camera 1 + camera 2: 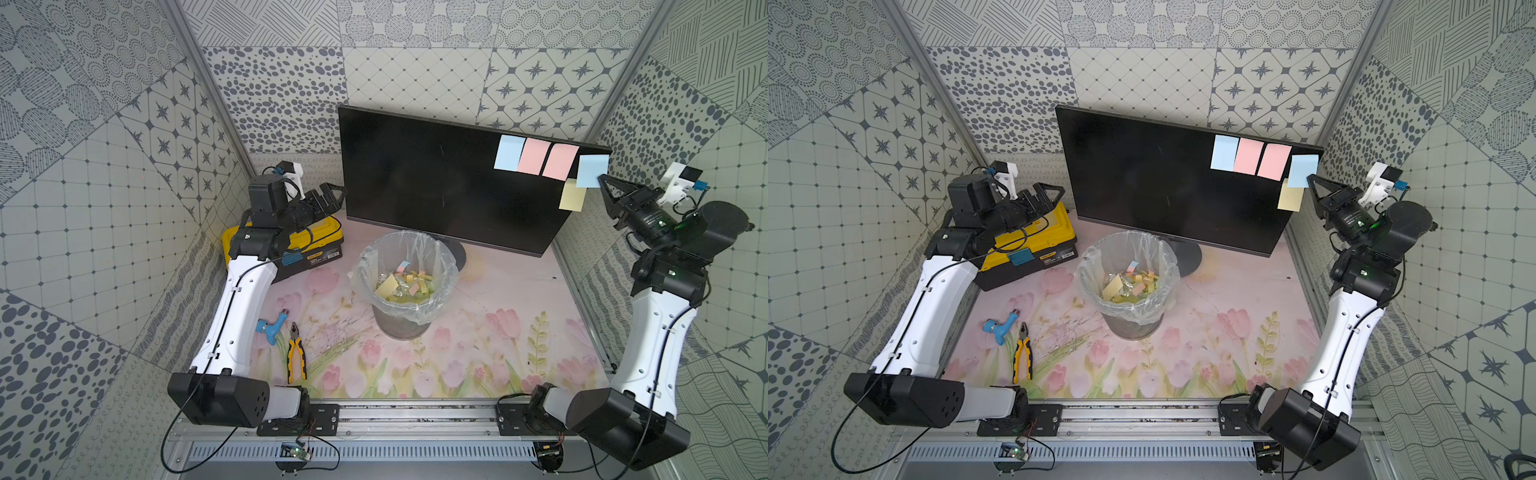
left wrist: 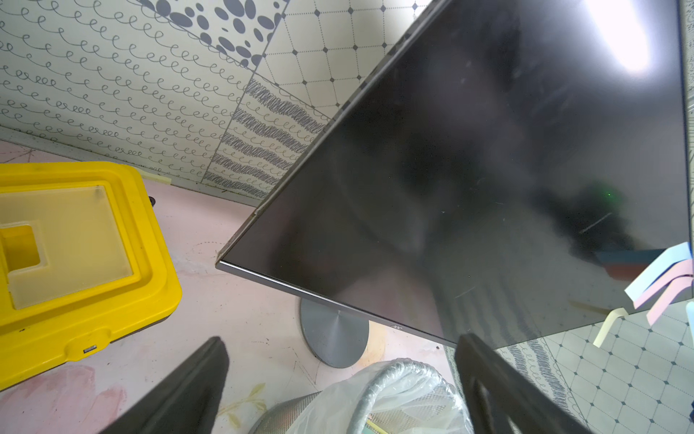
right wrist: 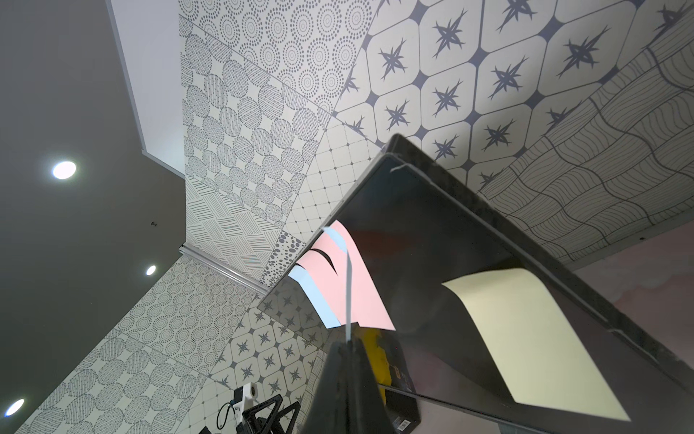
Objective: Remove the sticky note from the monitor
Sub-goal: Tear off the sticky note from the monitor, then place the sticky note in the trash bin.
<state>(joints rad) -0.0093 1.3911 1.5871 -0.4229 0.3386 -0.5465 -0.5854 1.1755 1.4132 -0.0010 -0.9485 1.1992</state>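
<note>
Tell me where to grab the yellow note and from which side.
Pinch the yellow note at its lower edge, coming in from the monitor's right edge, one finger behind the paper. Both wrist views show that part curling off the screen while its top looks stuck. The right gripper, now shut on the blue note, is nearest.

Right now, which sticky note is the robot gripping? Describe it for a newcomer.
Find the black monitor at the back; go to its upper corner beside the right gripper. Of the notes there, it is the light blue sticky note at the screen's edge, above the yellow note. Unlike the other blue note, it is pinched in the shut jaws.
</note>
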